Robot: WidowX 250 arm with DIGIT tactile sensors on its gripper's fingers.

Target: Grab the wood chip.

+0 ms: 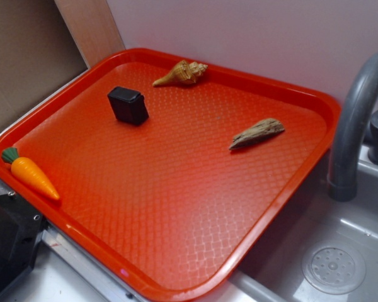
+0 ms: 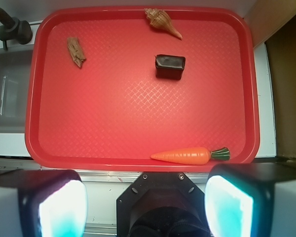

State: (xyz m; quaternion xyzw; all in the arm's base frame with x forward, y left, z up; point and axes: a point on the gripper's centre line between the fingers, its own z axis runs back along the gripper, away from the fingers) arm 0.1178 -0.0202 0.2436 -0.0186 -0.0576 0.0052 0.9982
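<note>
From where I sit, nothing of the job looks done yet; the wood chip [image 1: 257,133] lies flat on the red tray [image 1: 176,264], right of centre in the exterior view, and shows in the upper left of the wrist view [image 2: 76,51], touching nothing. My gripper [image 2: 145,205] hangs at the bottom edge of the wrist view, off the tray's near rim, its two fingers [image 2: 61,207] spread wide with nothing between them; the chip is well apart from it. The shell [image 1: 181,73] sits at the top of the exterior view by the tray's rim, the black box [image 1: 128,105] just below and left of it, the carrot [image 1: 30,173] at the left edge; none crowd the chip. By my reckoning everything is left: travel across to the chip, descend, close on it, lift.
</note>
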